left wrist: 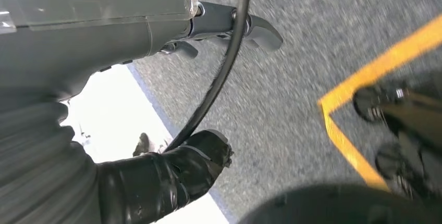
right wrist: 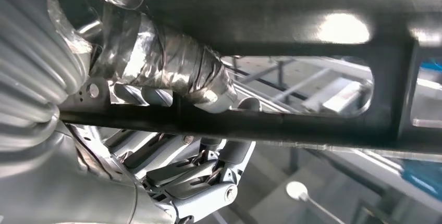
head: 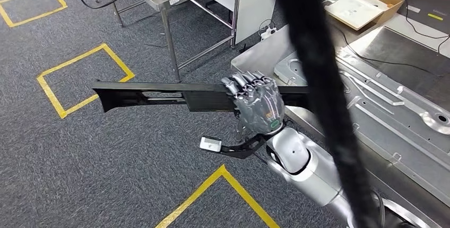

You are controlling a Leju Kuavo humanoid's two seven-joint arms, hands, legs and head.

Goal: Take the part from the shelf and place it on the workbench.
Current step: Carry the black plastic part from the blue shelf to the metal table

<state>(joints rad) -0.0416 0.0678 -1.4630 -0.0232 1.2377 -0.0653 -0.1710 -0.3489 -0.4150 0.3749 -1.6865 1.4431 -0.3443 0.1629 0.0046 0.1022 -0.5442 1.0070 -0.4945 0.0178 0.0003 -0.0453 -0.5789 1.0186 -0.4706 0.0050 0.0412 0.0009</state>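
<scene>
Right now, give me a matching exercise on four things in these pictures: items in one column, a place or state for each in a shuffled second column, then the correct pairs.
Items:
1. long black part
2. right hand
3. yellow tape outlines
4. cardboard box

Places or states:
A. stuck on the grey carpet
B. open, on the far table
C. held level above the floor
D. fingers wrapped around the part

Pairs: 1-C, 2-D, 3-A, 4-B

part (head: 159,96) held level left of the workbench (head: 403,53), above floor (head: 79,175).
</scene>
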